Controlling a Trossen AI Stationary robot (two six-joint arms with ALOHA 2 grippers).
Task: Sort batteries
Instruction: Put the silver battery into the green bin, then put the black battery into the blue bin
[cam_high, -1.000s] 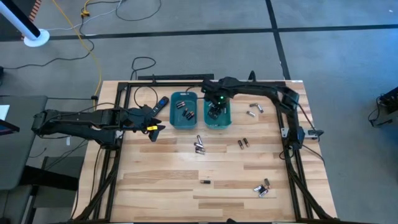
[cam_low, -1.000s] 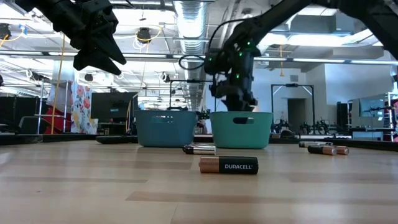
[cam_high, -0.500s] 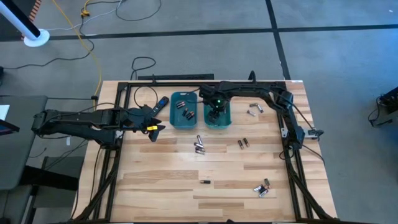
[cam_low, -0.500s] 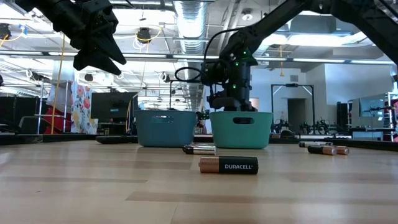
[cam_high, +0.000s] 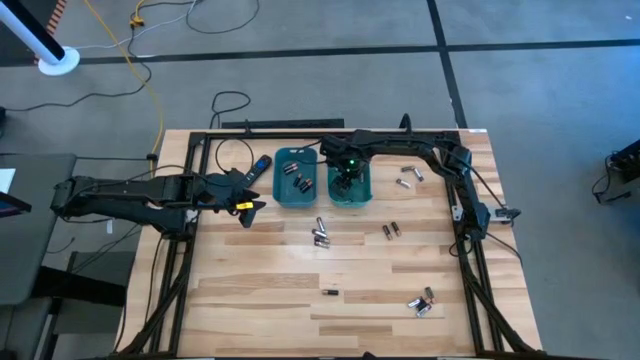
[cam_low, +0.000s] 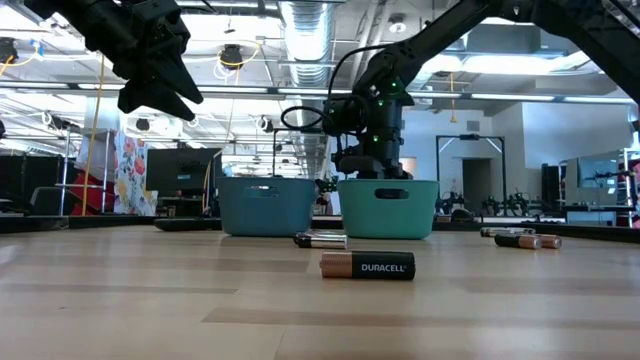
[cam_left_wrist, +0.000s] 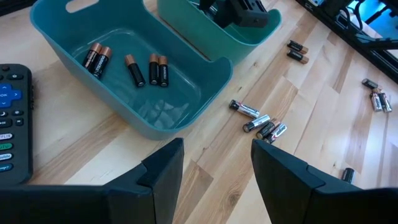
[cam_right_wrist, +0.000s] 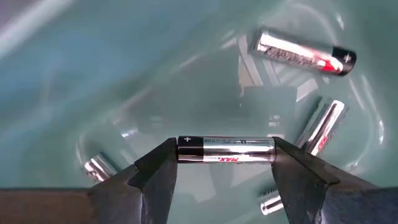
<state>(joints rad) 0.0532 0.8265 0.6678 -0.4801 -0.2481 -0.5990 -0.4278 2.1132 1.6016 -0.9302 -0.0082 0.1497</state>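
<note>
right gripper (cam_right_wrist: 225, 163) pinching silver MAX battery (cam_right_wrist: 226, 150) by its ends, low inside green bin (cam_high: 352, 181) | left gripper (cam_left_wrist: 216, 163) spread, waiting beside blue bin (cam_left_wrist: 134, 68) | risk: end-on pinch may snap battery sideways on release; it could bounce off silver cells (cam_right_wrist: 301, 53) | loose batteries (cam_high: 320, 234) remain on table (cam_high: 260, 290)

Batteries only. One silvery cell (cam_right_wrist: 226, 150) with a black end and a "+" mark, label "MAX", lies crosswise between the right gripper's (cam_right_wrist: 225, 163) two fingers, down inside the green bin (cam_high: 351, 184). More silvery cells lie on that bin's floor, one with a red and black end (cam_right_wrist: 302, 53), one tilted (cam_right_wrist: 321, 129). Five dark copper-ended cells (cam_left_wrist: 132, 67) lie flat in the blue bin (cam_high: 296, 178). Loose on the table: mixed cluster in front of the bins (cam_high: 320, 233), pair to its right (cam_high: 390, 230), three beside the green bin (cam_high: 408, 177), lone dark cell (cam_high: 331, 292), group near the front right (cam_high: 421, 302). Low view: nearest cell (cam_low: 367, 266) reads DURACELL, lying on its side.
</note>
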